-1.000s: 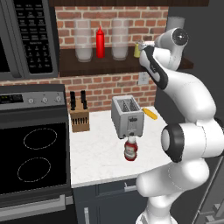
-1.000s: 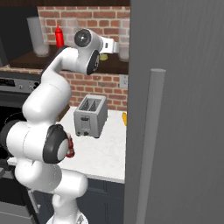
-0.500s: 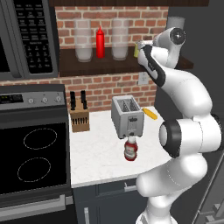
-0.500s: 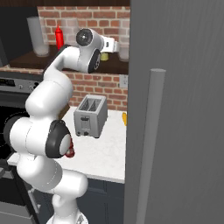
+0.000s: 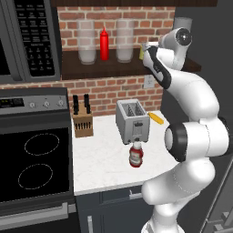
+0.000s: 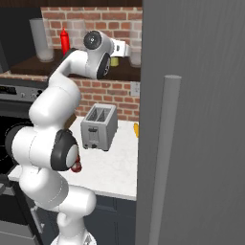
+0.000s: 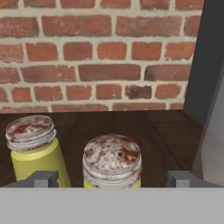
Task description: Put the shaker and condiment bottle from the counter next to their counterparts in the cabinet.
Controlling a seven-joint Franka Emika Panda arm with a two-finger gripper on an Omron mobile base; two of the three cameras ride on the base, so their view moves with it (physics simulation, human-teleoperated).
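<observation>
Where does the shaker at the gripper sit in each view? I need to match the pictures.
Left base view: the shaker is upper right, on the cabinet shelf, at the hand.
Right base view: upper middle, a small yellow patch just right of the wrist.
Hand view: bottom centre, between the open fingertips, its twin to the left.
Shared landmark: the red brick back wall.

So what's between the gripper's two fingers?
In the hand view, a yellow shaker stands between the open gripper's fingertips, beside its twin shaker on the cabinet shelf.
</observation>
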